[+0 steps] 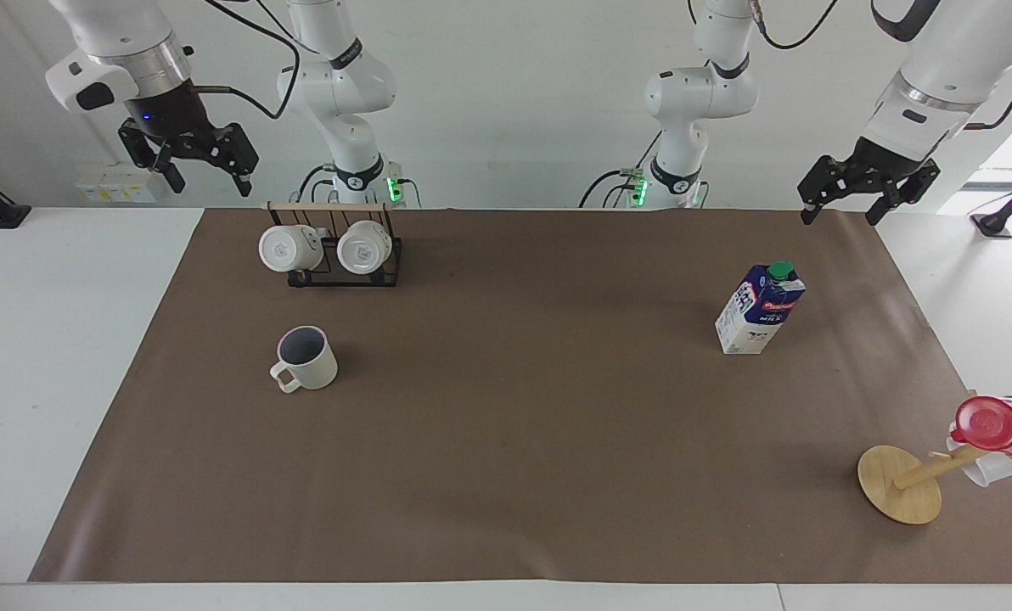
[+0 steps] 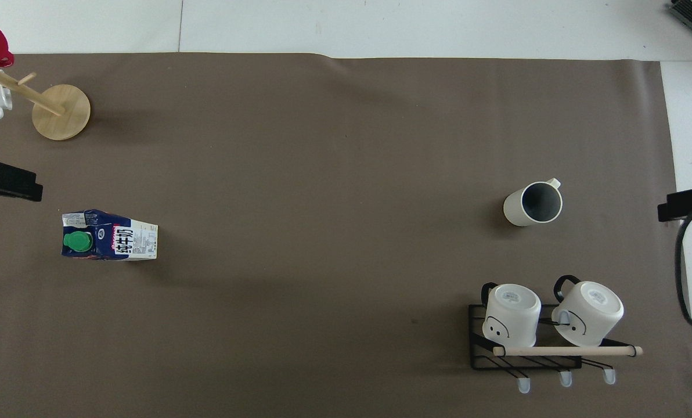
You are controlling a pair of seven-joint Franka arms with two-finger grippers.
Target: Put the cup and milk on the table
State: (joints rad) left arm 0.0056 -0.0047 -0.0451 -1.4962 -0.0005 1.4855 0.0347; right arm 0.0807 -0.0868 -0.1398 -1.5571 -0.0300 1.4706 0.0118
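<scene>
The cup, a small cream-beige mug with faint ribs, a loop handle and a grey-lavender inside that holds nothing visible, stands upright on the brown paper-like sheet toward the right arm's end of the table. The milk, a tall gable-top carton in dark blue and white with a round green cap and a red band, stands upright on the sheet toward the left arm's end. Cup and carton are well apart, with a wide bare stretch of matte sheet between them.

Nearer to the robots than the cup is a black wire rack with a pale wooden rail, holding two glossy white mugs tipped on their sides. Farther from the robots than the milk, at the sheet's edge, a round-based wooden mug tree carries a red translucent cup and a white one.

The right gripper hangs in the air over the table's edge at its own end, jaws spread, holding nothing. The left gripper hangs over the sheet's corner at its end, jaws likewise spread and bare.
</scene>
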